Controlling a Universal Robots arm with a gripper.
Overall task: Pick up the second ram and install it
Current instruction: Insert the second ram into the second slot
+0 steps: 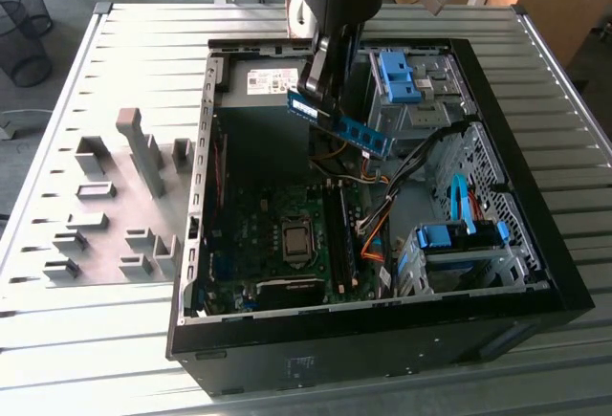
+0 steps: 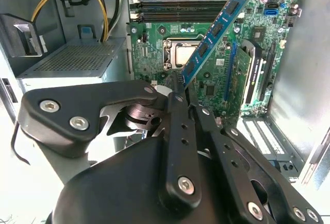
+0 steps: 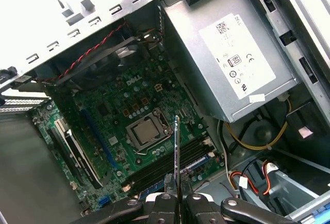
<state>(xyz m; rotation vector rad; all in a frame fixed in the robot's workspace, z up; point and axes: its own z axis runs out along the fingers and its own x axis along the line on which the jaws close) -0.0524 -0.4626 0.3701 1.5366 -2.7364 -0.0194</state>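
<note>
The second ram (image 1: 342, 125) hangs in the air above the open computer case (image 1: 535, 287), tilted, over the motherboard (image 1: 277, 234) and not touching it; both ends stick out from between the fingers of the gripper (image 1: 320, 100), whose jaws are narrow and clamped on the stick. In the second wrist view the ram (image 2: 216, 28) shows five dark chips, and its lower end is covered by the black fingers (image 2: 178, 131); in the first wrist view the ram (image 3: 176, 167) is seen edge-on as a thin line. Under it lie the processor socket (image 3: 148, 132) and the dark memory slots (image 3: 170, 165), whose number is hard to count. Around stand the grey power supply (image 3: 227, 54), two blue drive brackets (image 1: 397, 76) (image 1: 459, 236), and orange and yellow cables (image 1: 378, 234).
</note>
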